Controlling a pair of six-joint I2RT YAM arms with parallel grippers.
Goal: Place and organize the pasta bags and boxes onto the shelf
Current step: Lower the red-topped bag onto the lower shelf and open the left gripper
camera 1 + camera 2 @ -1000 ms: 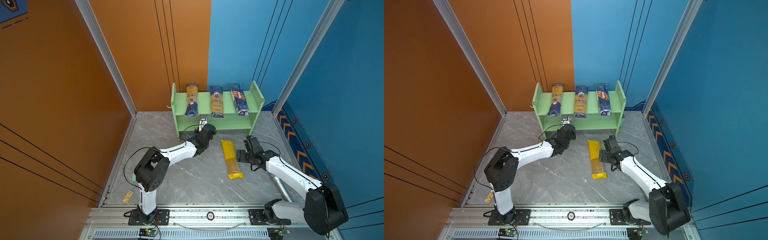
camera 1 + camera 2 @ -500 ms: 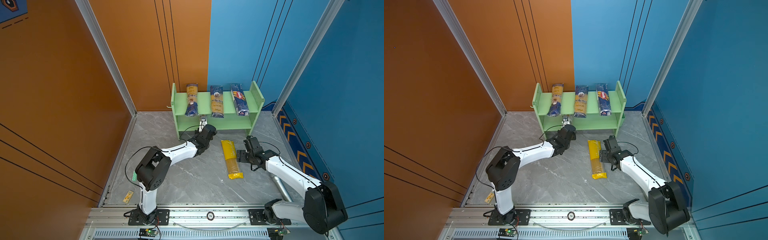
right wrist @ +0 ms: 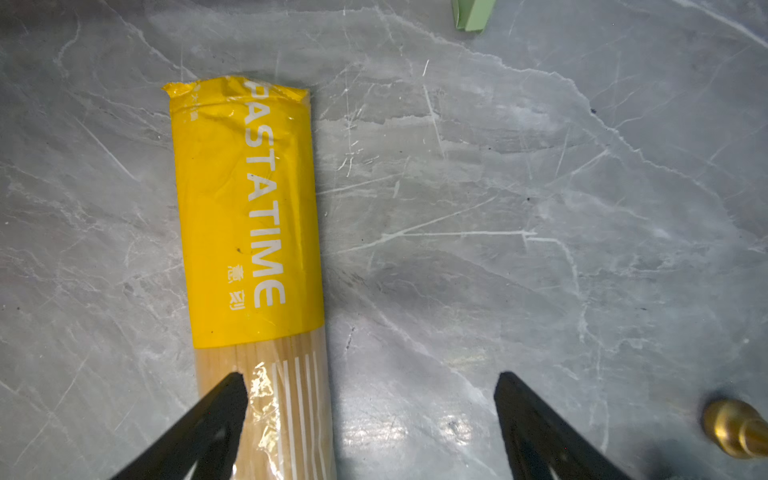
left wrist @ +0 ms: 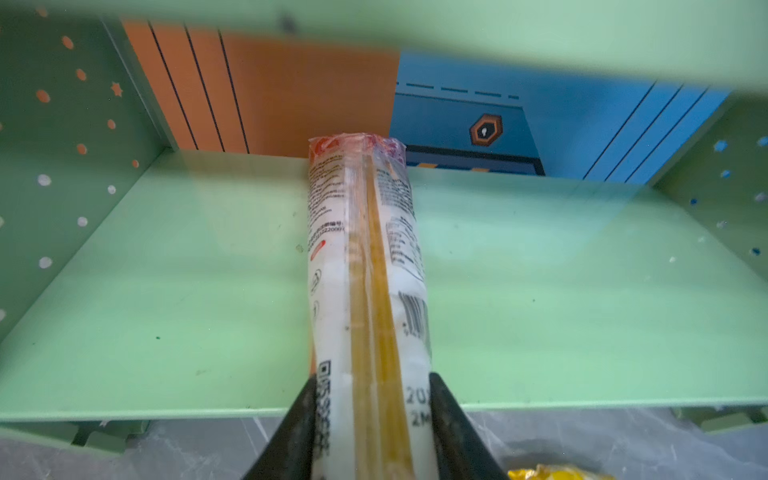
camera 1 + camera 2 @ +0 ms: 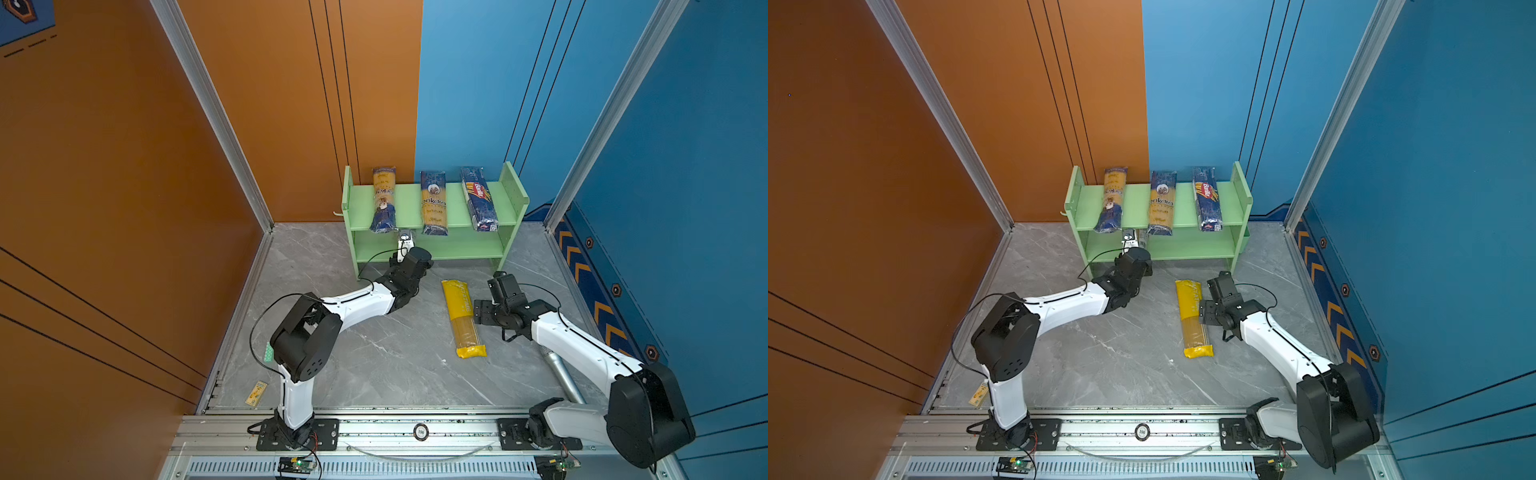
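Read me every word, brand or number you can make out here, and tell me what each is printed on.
"PASTATIME": yellow-ended packet; the small characters beside it are unclear.
"Barilla": navy packet on the top tier of the shelf.
"ankara", roughly: left navy-and-yellow packet and middle navy-and-yellow packet.
Blurred: barcode and fine print on the red-ended packet.
Too small: the number on the rail disc.

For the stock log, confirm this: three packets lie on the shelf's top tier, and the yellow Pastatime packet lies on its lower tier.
One part is wrong. Three packets do lie on the top tier, but the yellow Pastatime packet lies on the grey tabletop in front of the shelf, not on its lower tier. Both top views show this.
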